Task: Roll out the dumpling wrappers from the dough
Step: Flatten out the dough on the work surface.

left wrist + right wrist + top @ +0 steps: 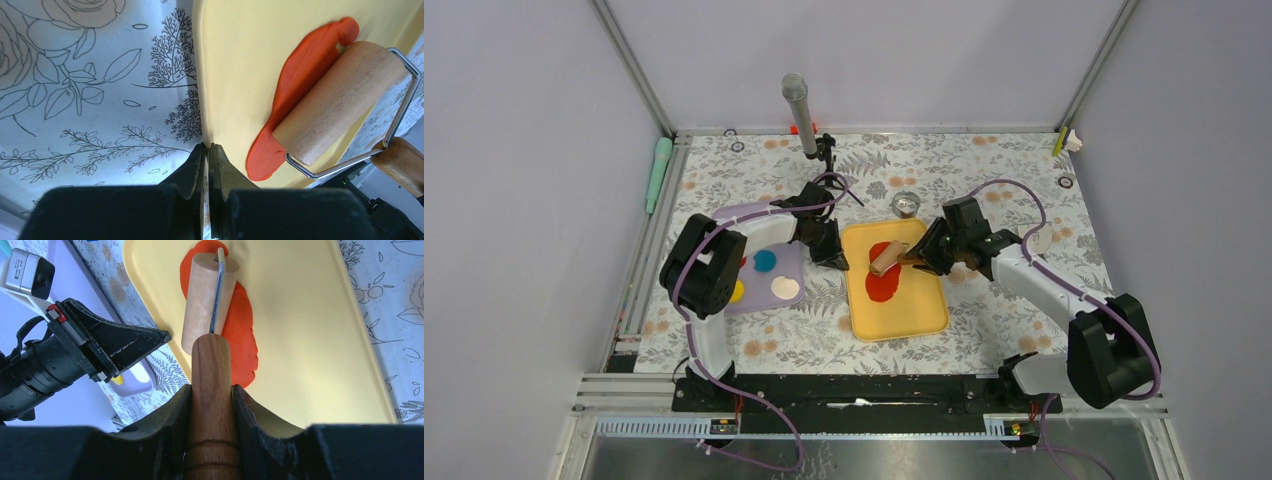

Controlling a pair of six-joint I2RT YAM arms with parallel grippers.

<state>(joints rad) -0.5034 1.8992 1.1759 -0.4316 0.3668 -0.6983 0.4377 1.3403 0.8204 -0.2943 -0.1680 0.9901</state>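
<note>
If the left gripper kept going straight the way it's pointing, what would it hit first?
The tray. The left gripper is shut at its rim, apparently pinching it, so going on would push the tray; the red dough and roller lie to one side.

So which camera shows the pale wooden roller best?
Left wrist: the pale wooden roller is large, side-on, on flattened red clay. Right wrist sees it lengthwise beyond its dark wooden handle; top external shows it tiny.

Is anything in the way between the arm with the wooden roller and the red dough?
Nothing visible. The right gripper holds the roller, whose drum already rests on the red dough on the yellow tray. The left gripper seems to pinch the tray's rim, off to the side.
</note>
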